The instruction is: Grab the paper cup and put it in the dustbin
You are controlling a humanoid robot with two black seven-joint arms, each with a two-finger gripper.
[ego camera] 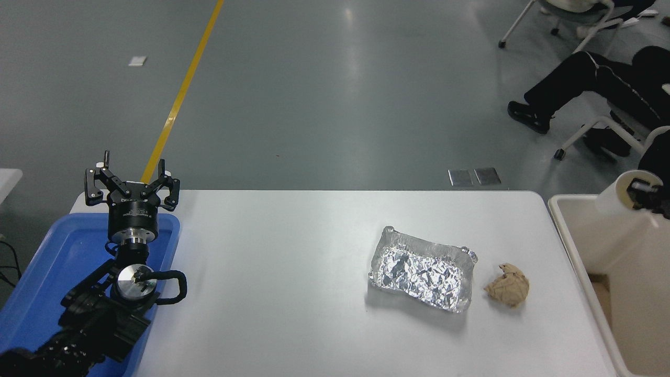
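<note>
We see the right gripper (pixel 648 192) only in part at the picture's right edge, clenched on the paper cup (pixel 623 195), which it holds tilted above the dustbin (pixel 568 220). The dustbin itself is cut off by the frame. Left of the dustbin lie a brown paper ball (pixel 506 285) and a foil tray (pixel 422 269). The left gripper (pixel 132 184), far left of the dustbin, is spread wide and holds nothing.
</note>
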